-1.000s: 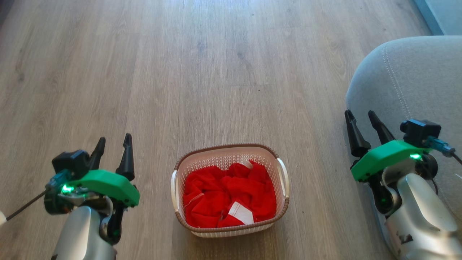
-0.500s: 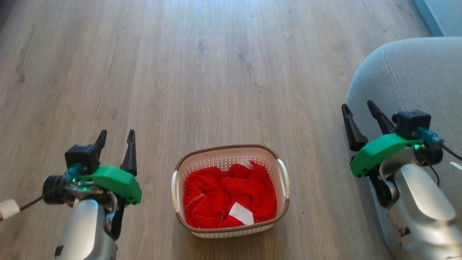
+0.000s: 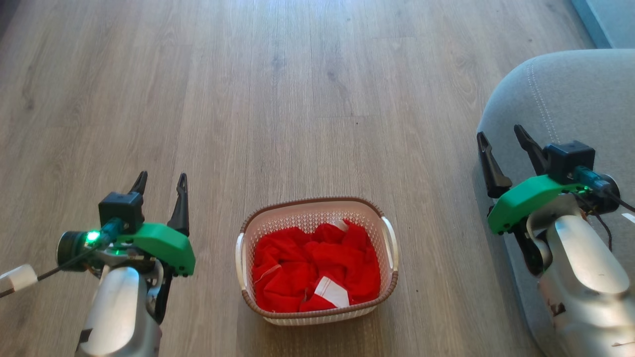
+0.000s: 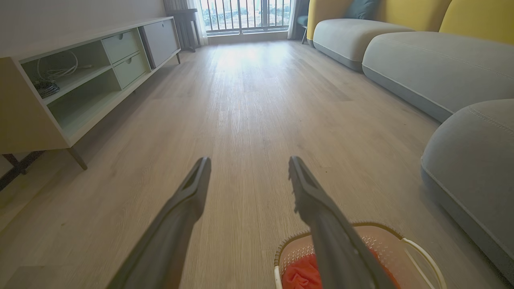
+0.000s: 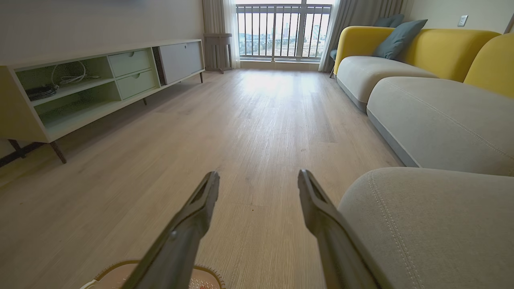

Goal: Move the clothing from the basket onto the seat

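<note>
I have my left claw (image 3: 162, 174) and right claw (image 3: 499, 131) both spread wide and holding nothing, flanking the basket (image 3: 317, 202) on the floor (image 3: 297, 99), red clothing (image 3: 307, 267) heaped inside it, the grey seat (image 3: 570, 99) by the right claw.

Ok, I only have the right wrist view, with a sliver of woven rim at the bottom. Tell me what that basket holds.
Observer: The small cream-white perforated plastic basket holds crumpled bright red fabric clothing with white patches.
Operator: Now report the left hand.
Observer: The left hand is open and empty, left of the basket, clear of it.
Operator: Place the basket against my right hand.
Observer: The basket sits between both hands, touching neither; the right hand is open, by the rounded edge of the large grey fabric seat.
</note>
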